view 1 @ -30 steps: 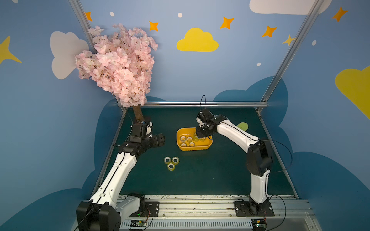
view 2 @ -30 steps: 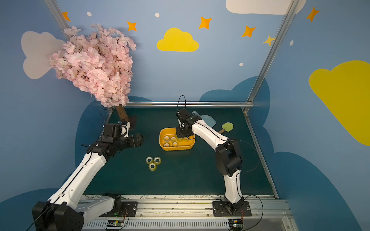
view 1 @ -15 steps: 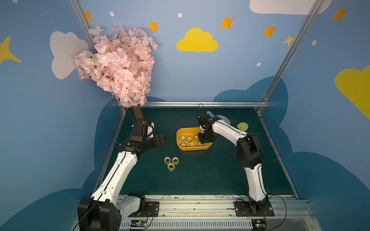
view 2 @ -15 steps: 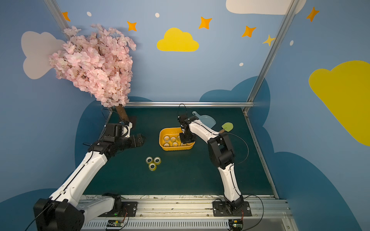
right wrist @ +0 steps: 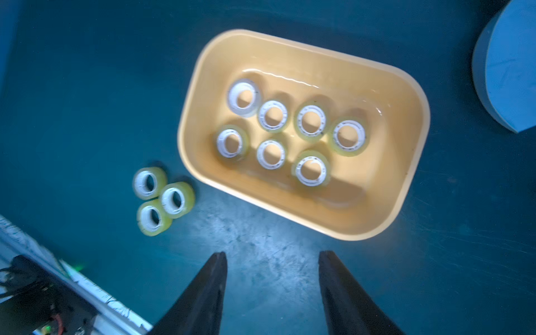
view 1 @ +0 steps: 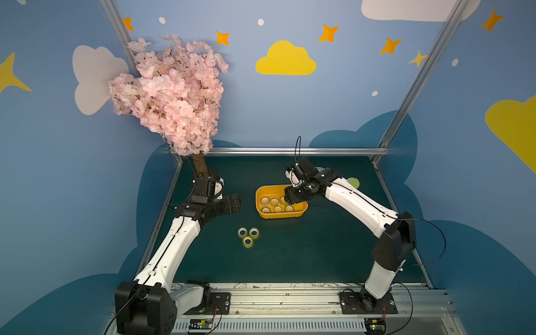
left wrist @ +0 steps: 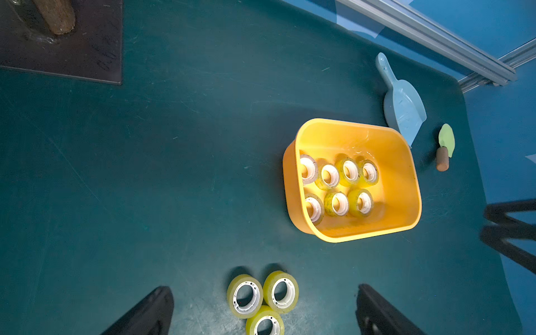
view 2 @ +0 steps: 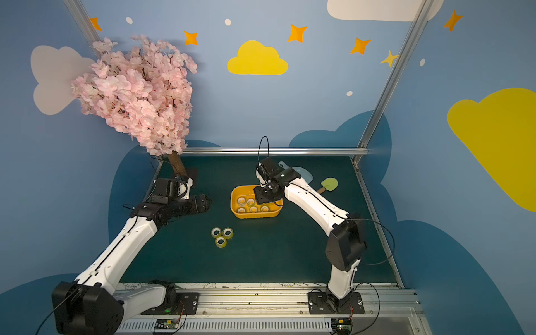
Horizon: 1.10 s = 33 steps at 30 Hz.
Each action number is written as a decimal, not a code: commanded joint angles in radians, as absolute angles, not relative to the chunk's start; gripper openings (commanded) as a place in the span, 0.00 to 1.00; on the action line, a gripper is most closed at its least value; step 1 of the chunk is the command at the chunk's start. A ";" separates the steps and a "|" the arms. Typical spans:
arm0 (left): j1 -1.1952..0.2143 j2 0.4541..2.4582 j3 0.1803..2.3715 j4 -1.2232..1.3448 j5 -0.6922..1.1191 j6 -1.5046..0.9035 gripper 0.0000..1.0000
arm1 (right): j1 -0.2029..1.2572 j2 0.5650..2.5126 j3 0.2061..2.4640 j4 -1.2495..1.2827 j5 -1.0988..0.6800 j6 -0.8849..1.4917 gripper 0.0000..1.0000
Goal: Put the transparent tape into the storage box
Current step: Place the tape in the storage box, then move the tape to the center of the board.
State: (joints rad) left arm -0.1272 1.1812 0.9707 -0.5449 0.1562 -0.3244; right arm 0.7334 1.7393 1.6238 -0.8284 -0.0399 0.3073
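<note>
The right gripper (right wrist: 271,255), shut a second ago, now gapes empty over the box (view 1: 278,215), where seven tapes (view 1: 274,200) sit mid-frame; three rolls (view 1: 247,242) wait on the table (view 1: 319,255) lower left of it; the left gripper (left wrist: 265,290) is wide and empty.

White-shelled left arm (view 1: 179,246) and right arm (view 1: 359,204), black joint housings (view 1: 393,246), thin black cables (view 1: 300,145), screwed black base plates (view 1: 368,303), tapered black fingers (right wrist: 203,295).

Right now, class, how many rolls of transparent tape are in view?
10 tape rolls. Seven sit in the storage box, in rows of four and three. Three touch in a cluster on the green mat. None seems hidden.
</note>
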 commanded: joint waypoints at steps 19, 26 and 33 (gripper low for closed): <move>-0.050 1.222 1.008 -0.570 0.121 -0.335 1.00 | 1.026 1.891 1.327 -0.412 -0.154 0.607 0.51; -0.047 1.210 1.003 -0.569 0.090 -0.339 1.00 | 1.050 2.001 1.443 -0.478 -0.100 0.636 0.52; -0.032 1.195 1.000 -0.566 0.078 -0.353 1.00 | 1.081 2.106 1.539 -0.529 -0.091 0.644 0.52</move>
State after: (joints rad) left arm -0.0425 1.2179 0.9821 -0.5522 0.0914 -0.3443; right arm 1.0664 2.0678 1.5085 -0.4740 -0.1047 0.6315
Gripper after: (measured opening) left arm 0.998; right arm 0.523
